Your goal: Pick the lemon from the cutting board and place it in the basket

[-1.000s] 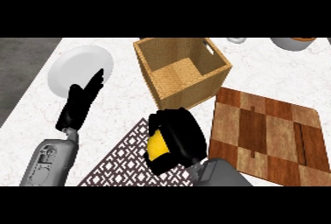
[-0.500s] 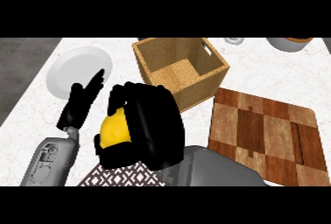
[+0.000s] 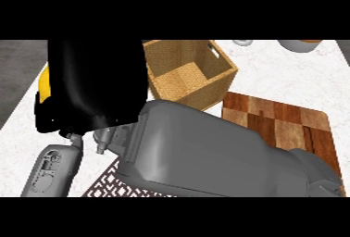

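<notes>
At the upper left of your head view, the right hand fills much of the frame as a big black mass, close under the camera. Its fingers are curled round the lemon, and you can see only a narrow yellow strip of the fruit at the hand's left edge; the rest is hidden inside the grasp. You have the lemon off the cutting board and not in the basket: it shows to the left of the basket, on the far side of the hand from it. How high it hangs above the counter you cannot read from this angle.

The right forearm runs as a broad grey block from the lower right up to that hand, crossing the middle of the view and covering the board's left edge. The board lies flat to the right of the basket, its chequered wood bare where it shows. The basket stands upright just beside the board's upper left corner, its mouth open towards you and its woven floor showing.

Your left forearm comes up at the lower left, beside a patterned mat that peeks out under the right forearm. The left hand lies behind the right hand, so you cannot tell its state. Two grey vessels sit at the far edge, well apart from everything else.
</notes>
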`<state>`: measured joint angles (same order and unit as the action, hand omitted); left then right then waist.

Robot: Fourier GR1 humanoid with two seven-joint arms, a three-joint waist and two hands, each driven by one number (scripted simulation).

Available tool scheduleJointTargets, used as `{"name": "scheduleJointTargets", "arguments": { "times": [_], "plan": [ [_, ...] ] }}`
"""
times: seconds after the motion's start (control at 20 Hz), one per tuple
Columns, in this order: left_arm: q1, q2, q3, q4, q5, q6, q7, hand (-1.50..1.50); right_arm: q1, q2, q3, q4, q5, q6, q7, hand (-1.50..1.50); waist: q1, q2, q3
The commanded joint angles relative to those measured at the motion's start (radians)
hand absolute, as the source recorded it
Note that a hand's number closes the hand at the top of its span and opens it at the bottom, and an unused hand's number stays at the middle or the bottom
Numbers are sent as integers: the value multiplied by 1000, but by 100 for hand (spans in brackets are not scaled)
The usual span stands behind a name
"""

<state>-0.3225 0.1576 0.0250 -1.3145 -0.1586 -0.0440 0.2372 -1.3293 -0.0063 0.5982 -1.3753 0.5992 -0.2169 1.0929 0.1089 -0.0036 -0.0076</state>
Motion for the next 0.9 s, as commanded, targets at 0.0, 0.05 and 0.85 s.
{"name": "scheduleJointTargets", "arguments": {
  "times": [0.0,0.05,0.85],
  "plan": [
    [-14,-5,5,4,-6,18,15,0,-212,6,-36,202,-17,101,148,150,-19,3,-1],
    [8,40,38,4,21,-19,-5,0,-224,6,-20,233,-16,130,180,150,-24,-1,-1],
    [67,31,55,-32,21,6,-18,0,-276,-53,-122,676,-25,221,-174,150,-90,9,6]
  ]
}}
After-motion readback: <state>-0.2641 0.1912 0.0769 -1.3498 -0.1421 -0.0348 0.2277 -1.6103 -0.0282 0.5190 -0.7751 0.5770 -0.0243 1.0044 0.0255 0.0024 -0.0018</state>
